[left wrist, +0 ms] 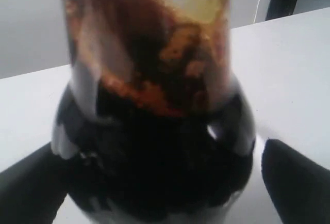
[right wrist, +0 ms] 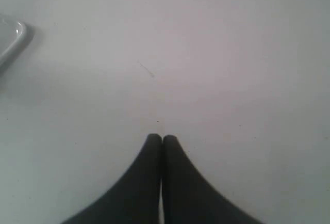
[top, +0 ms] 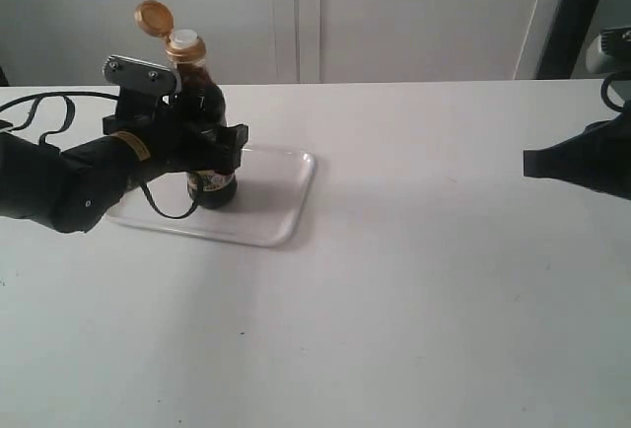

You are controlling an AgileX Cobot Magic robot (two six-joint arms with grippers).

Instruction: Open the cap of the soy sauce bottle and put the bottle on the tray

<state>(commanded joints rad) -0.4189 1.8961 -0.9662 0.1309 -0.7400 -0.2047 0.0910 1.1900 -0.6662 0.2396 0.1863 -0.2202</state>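
Observation:
The soy sauce bottle point(top: 204, 93) stands upright on the middle of the white tray point(top: 281, 201). Its orange-brown cap point(top: 153, 17) is flipped open and hangs back on its hinge over the white spout. My left gripper point(top: 212, 147) surrounds the bottle's dark body. In the left wrist view the bottle point(left wrist: 154, 146) fills the space between the fingers, and a thin strip of white shows between the glass and one finger point(left wrist: 296, 182), so the jaws stand open. My right gripper point(top: 532, 164) hovers at the far right, shut and empty point(right wrist: 163, 139).
A white table point(top: 424, 300) carries everything. A rounded corner of the tray point(right wrist: 13, 35) shows at the edge of the right wrist view. A pale wall and a dark post point(top: 577, 14) stand behind the table.

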